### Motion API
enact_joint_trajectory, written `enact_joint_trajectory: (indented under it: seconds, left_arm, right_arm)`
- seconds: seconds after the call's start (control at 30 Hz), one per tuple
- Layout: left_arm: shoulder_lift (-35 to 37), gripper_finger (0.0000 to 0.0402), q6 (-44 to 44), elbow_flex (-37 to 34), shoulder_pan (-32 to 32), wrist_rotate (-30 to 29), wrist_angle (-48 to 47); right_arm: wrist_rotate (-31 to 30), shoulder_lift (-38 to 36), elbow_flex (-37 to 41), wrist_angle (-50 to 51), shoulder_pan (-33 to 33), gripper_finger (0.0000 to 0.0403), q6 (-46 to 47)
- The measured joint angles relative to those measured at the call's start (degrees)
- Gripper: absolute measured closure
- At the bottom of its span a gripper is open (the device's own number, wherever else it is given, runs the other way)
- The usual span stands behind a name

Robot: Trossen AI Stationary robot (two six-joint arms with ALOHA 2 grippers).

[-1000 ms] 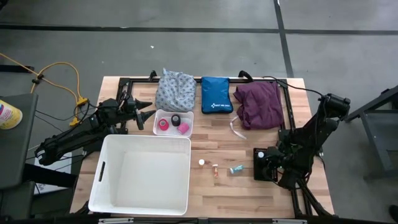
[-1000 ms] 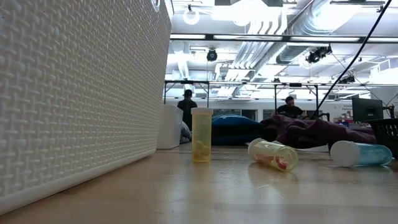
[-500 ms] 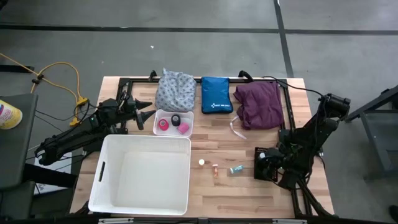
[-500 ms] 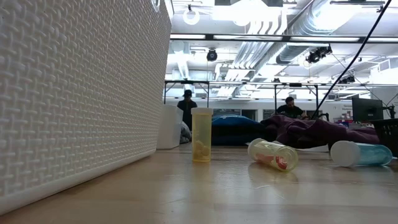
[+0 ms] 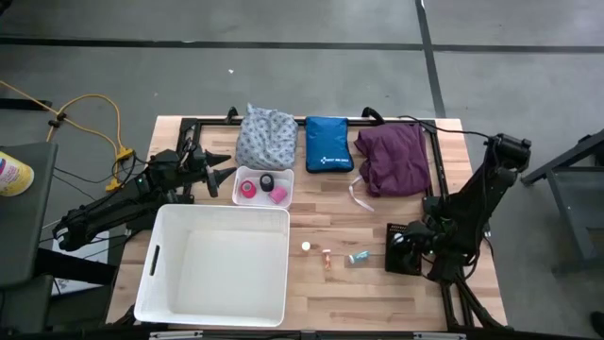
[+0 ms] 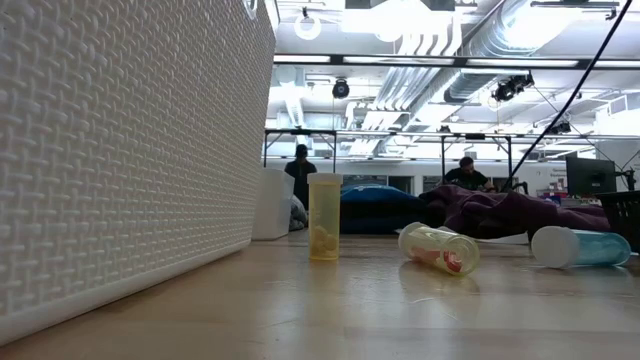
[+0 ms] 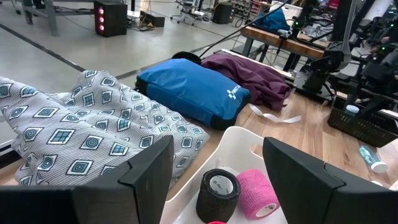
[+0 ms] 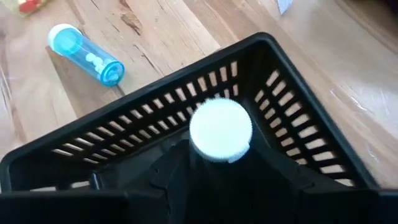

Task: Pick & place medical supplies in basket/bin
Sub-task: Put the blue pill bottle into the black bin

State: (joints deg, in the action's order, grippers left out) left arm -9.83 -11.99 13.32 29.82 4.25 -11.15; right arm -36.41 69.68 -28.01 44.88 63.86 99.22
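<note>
My right gripper (image 5: 413,244) hangs over the black basket (image 5: 398,257), near the table's right edge. In the right wrist view a vial's white cap (image 8: 221,130) shows within the basket's walls (image 8: 155,93). Three vials remain on the wood: one upright (image 5: 306,247), one lying (image 5: 327,260), and a blue one (image 5: 357,257) lying beside the basket. Pink (image 7: 256,193) and black (image 7: 217,190) tape rolls sit in a small white tray (image 5: 262,186). The patterned cloth (image 5: 265,138) and purple cloth (image 5: 394,159) lie at the far edge. My left gripper (image 5: 226,170) waits open, left of the tray.
A large white bin (image 5: 215,263) fills the near left of the table. A blue zip pouch (image 5: 328,144) lies between the two cloths. A white strip (image 5: 359,196) rests near the purple cloth. Bare wood stretches between bin and basket, around the vials.
My right arm's elbow has shifted a little toward the far edge while its gripper has stayed over the basket. The vials on the table have not moved.
</note>
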Motion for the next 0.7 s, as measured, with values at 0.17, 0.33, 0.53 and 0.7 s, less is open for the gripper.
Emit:
enact_joint_trajectory:
  seconds: [0.17,0.33,0.53,0.7]
  left_arm:
    - [0.01,0.0161,0.0,0.0,0.02,0.0,0.01]
    - [0.0,0.0161,0.0,0.0,0.01,0.0,-0.01]
    - [0.01,0.0161,0.0,0.0,0.0,0.0,0.01]
    - [0.0,0.0161,0.0,0.0,0.01,0.0,0.01]
  right_arm:
    - [2.42,-2.17,0.0,1.76,0.02,0.0254,-0.04]
    - [3.69,-3.59,0.0,2.61,0.01,0.0254,-0.24]
    - [5.08,-4.87,0.0,3.04,0.02,0.0254,-0.44]
    - [6.11,-5.0,0.0,2.97,0.0,0.0254,-0.46]
